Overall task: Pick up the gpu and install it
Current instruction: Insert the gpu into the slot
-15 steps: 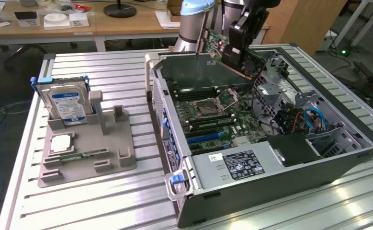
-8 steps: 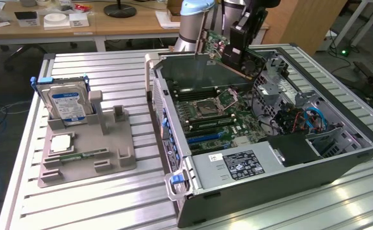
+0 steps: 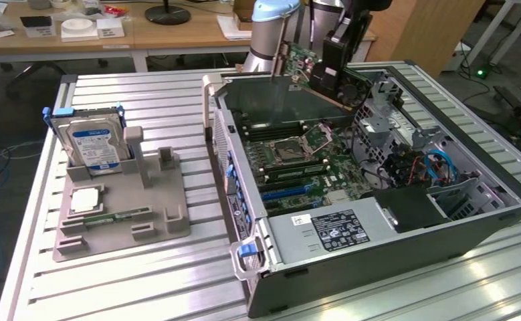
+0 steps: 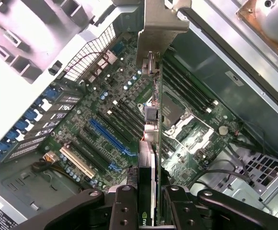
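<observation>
The gpu (image 3: 300, 63) is a thin card with a green board and a dark body. It hangs tilted in the air above the far end of the open computer case (image 3: 474, 221), with my gripper (image 3: 330, 72) shut on it. In the wrist view the gpu (image 4: 147, 158) runs edge-on away from my gripper (image 4: 151, 208), between the two black fingers (image 4: 124, 206), and ends in its silvery metal bracket (image 4: 160, 19). Below it lies the motherboard (image 4: 105, 110) with a blue slot (image 4: 108, 136). The card is well clear of the board.
The motherboard (image 3: 300, 167) carries memory sticks and a processor socket (image 3: 289, 152); a power supply (image 3: 332, 227) fills the case's near end. At the exterior view's left a grey holder (image 3: 153, 227) keeps a blue-labelled hard drive (image 3: 95, 147) and a green memory stick (image 3: 118, 216).
</observation>
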`<state>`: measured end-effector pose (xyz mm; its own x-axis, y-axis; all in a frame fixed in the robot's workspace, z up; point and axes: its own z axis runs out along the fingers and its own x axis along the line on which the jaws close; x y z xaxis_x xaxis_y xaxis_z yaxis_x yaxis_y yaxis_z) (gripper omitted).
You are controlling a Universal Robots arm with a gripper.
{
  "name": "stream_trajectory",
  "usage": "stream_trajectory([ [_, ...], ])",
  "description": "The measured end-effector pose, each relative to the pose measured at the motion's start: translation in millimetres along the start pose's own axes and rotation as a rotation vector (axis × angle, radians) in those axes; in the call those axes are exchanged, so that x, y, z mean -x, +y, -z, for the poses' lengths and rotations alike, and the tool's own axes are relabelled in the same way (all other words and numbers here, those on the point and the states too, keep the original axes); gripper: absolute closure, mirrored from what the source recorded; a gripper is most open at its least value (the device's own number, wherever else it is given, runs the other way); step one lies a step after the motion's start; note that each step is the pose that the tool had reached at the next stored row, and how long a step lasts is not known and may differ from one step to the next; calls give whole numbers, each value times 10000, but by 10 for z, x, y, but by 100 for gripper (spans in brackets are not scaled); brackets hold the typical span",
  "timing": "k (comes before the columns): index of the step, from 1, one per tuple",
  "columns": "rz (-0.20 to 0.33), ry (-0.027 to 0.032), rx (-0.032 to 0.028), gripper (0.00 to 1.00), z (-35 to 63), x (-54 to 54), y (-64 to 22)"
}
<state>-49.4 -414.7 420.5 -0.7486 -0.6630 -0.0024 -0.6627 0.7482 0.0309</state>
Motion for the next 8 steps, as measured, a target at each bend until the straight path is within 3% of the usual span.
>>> stream_trajectory([
  [8,438,13,1,73,-2,0,0],
])
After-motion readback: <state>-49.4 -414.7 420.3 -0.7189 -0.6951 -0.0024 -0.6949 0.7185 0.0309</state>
